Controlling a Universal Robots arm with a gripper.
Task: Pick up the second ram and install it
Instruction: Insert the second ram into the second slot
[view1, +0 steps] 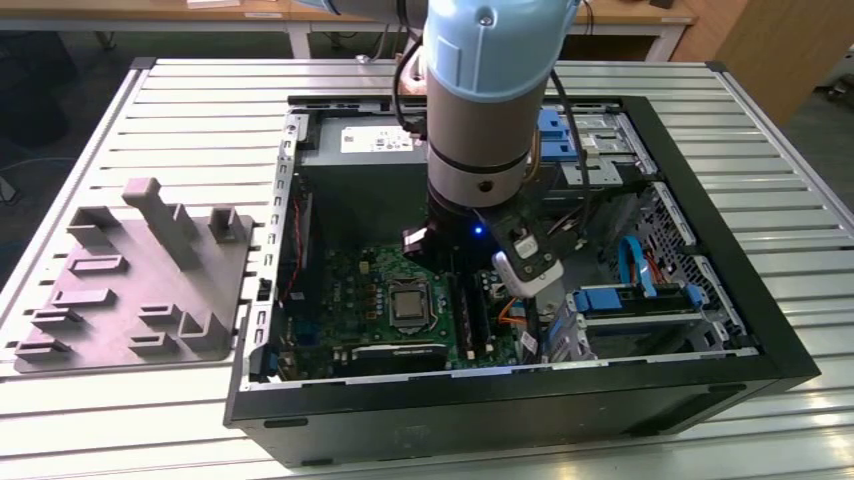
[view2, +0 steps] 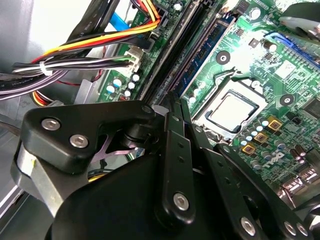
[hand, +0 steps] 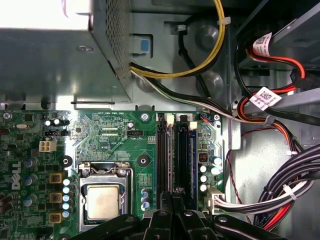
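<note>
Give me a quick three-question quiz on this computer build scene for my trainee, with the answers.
1. True or false: the gripper is inside the computer case, over the motherboard.
2. In the exterior view, on which side of the case does the grey fixture lie?
3. The processor socket sits: A) beside the memory slots; B) on the grey fixture; C) outside the case.
Key: 1 true; 2 the exterior view's left; 3 A.

Computer case (view1: 534, 405) on the table (view1: 754, 105), motherboard (view1: 350, 292) inside it; moulded holder (view1: 134, 285) beside it at the exterior view's left.
</note>
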